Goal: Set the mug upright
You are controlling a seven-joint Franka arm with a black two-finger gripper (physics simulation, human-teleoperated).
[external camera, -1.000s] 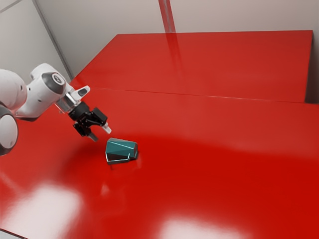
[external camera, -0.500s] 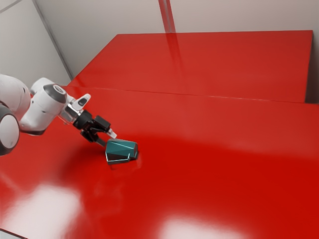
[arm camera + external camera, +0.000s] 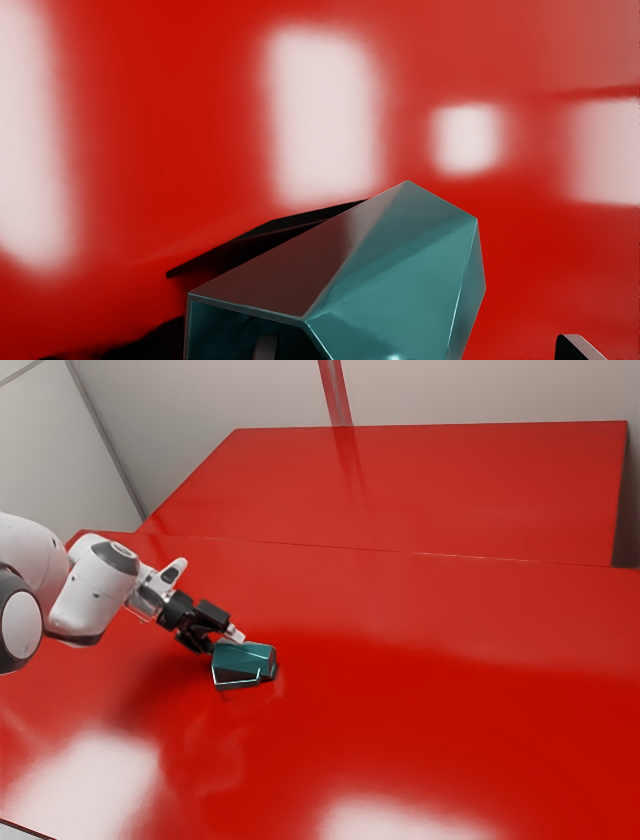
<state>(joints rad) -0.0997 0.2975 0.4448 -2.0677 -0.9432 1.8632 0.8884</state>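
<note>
Red table [image 3: 430, 750] holds a toppled teal mug [image 3: 247, 660], one finger [image 3: 265, 347] of the spread gripper [image 3: 225, 643] at its mouth.

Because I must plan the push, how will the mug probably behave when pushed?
The mug lies on its side; its flat faces will probably resist rolling. It may slide instead, since the table looks glossy. Its sharp, straight edges suggest a stiff body.

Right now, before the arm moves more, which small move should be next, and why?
I would probably ease the open end effector slightly forward, along the teal faceted mug. The mug lies on its side; one fingertip appears at its open mouth, the other outside, so its wall is between them. In the exterior view they reach only the mouth end.
</note>
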